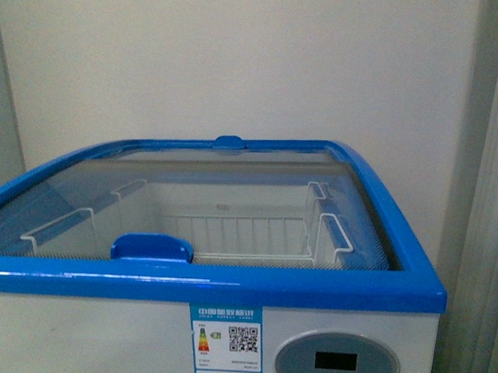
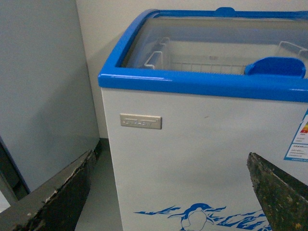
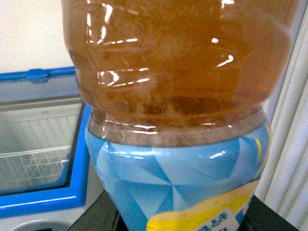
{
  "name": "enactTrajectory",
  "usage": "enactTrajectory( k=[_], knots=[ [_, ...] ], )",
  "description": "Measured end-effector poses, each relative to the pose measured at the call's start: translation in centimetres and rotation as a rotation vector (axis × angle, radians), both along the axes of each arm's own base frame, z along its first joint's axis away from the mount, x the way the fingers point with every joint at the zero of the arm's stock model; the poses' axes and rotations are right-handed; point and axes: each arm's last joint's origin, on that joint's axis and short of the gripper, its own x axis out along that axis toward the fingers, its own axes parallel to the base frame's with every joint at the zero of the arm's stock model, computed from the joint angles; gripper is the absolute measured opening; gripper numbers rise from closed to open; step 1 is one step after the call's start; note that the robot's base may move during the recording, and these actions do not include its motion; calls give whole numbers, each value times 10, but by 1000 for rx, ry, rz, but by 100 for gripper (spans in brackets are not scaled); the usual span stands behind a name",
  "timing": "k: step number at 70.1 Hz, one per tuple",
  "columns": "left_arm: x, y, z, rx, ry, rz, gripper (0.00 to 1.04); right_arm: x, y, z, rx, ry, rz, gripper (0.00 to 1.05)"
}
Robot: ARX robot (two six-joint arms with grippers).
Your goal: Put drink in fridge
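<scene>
The fridge (image 1: 227,333) is a white chest freezer with a blue top rim (image 1: 213,283), a glass lid (image 1: 52,212) with a blue handle (image 1: 151,247) and white wire baskets (image 1: 247,235) inside. It also shows in the left wrist view (image 2: 202,144) with its penguin decal (image 2: 195,216), and in the right wrist view (image 3: 38,202). My right gripper (image 3: 180,224) is shut on the drink (image 3: 178,96), a clear bottle of amber liquid with a blue and yellow label; its cap is out of view. My left gripper (image 2: 178,192) is open and empty in front of the fridge. Neither arm shows in the front view.
A plain grey-white cabinet (image 2: 38,91) stands beside the fridge. A pale wall (image 1: 237,63) is behind the fridge, and a light curtain (image 1: 486,203) hangs at its right. An energy label (image 1: 225,343) and an oval grey display (image 1: 337,360) are on the fridge's front.
</scene>
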Motion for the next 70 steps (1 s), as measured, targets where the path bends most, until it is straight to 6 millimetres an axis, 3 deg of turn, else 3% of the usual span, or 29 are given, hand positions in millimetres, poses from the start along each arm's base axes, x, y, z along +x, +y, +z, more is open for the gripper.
enactTrajectory(
  k=[12,20,33,34,41,56,70],
  knots=[
    [2,-1,-2,-80,75,-61,97,0,0,0,2,-1,0,36],
    [23,-7,0,-158,119,-169,97,0,0,0,2,-1,0,36],
    [83,-32,40,-16,-48,-426,97,0,0,0,2,-1,0,36],
    [136,-54,57,145,-103,-566,97,0,0,0,2,-1,-1,36],
    [176,-71,62,264,-103,-639,97,0,0,0,2,-1,-1,36],
    [230,-104,67,565,-107,-822,97,0,0,0,2,-1,-1,36],
    [254,-103,67,751,-105,-888,97,0,0,0,2,-1,-1,36]
  ],
)
